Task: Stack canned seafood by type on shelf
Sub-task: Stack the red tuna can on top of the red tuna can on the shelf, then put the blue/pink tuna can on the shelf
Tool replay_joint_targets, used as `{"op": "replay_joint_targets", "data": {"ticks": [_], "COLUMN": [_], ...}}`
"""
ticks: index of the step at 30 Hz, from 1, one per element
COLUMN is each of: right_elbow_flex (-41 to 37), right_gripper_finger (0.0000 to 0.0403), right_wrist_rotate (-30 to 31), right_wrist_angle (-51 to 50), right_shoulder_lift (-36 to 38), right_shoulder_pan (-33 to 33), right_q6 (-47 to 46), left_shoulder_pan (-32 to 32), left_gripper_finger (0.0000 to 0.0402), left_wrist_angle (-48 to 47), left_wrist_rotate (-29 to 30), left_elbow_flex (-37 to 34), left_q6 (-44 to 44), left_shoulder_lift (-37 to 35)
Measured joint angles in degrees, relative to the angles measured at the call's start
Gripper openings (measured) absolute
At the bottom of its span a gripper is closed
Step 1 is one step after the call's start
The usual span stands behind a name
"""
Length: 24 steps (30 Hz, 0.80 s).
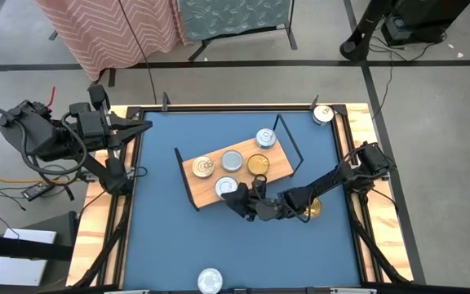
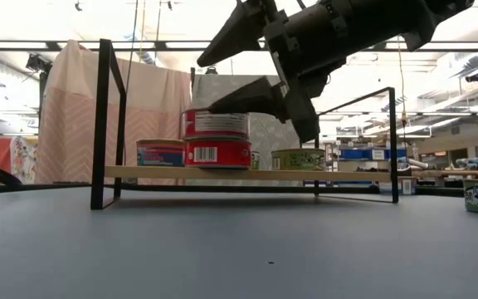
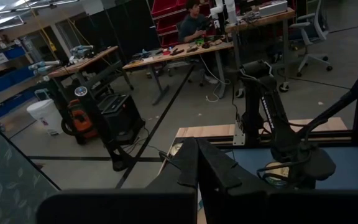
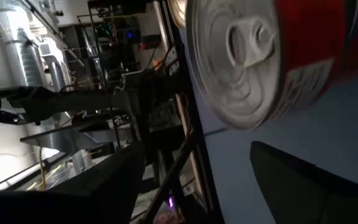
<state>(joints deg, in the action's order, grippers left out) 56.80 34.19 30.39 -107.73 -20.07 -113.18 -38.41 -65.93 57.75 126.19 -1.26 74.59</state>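
On shelf (image 1: 277,167) front edge, your right gripper (image 1: 241,198) gapes beside stacked red tins (image 2: 217,139) (top one silver-lidded); left gripper (image 1: 141,126) closed, parked.

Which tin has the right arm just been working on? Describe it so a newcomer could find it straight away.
Start at the wooden shelf in the middle of the blue table. At its near edge the right tool stands open beside a silver-lidded tin. In the low view that red-sided tin is the only one stacked on another red tin.

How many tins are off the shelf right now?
3: a silver-lidded tin at the table's far right corner, a second silver tin at the near edge, and a gold tin partly under the right arm, which may hide more.
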Motion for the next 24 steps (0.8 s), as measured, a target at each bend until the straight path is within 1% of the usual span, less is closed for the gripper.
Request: {"op": "replay_joint_targets", "data": {"ticks": [4, 11, 16, 17, 19, 21, 23, 24], "right_elbow_flex": [0.0, 0.0, 0.0, 0.0, 0.0, 0.0, 0.0, 0.0], "right_gripper_finger": [0.0302, 0.0302, 0.0302, 0.0302, 0.0301, 0.0294, 0.0283, 0.0277], "right_wrist_rotate": [-1.5, 0.7, -0.4, -1.2, -3.2, -6.6, -9.5, -10.0], "right_wrist_angle": [0.5, 0.5, 1.8, 2.8, 5.7, 8.0, 7.7, 6.6], "right_shoulder_lift": [0.0, 0.0, 0.0, 0.0, 0.6, 2.4, 5.7, 7.7], "right_shoulder_pan": [-0.2, 0.0, 0.2, 0.2, 0.0, -0.1, -0.1, 0.0], "right_q6": [-2.1, -1.9, -0.4, 1.1, 7.2, 17.5, 27.5, 32.3], "left_shoulder_pan": [0.0, 0.0, 0.0, 0.0, 0.0, 0.0, 0.0, 0.0], "left_gripper_finger": [0.0006, 0.0006, 0.0006, 0.0006, 0.0006, 0.0006, 0.0006, 0.0006], "left_wrist_angle": [0.0, 0.0, 0.0, 0.0, 0.0, -0.1, -0.1, 0.0], "left_wrist_rotate": [0.0, 0.0, 0.0, 0.0, 0.0, -0.8, -3.0, -3.8], "left_elbow_flex": [0.0, 0.0, 0.0, 0.0, 0.0, 0.0, 0.0, 0.0], "left_q6": [0.0, 0.0, 0.0, 0.0, 0.0, -0.1, -1.6, -2.5], "left_shoulder_lift": [0.0, 0.0, 0.0, 0.0, 0.0, 0.0, 0.0, 0.0]}}
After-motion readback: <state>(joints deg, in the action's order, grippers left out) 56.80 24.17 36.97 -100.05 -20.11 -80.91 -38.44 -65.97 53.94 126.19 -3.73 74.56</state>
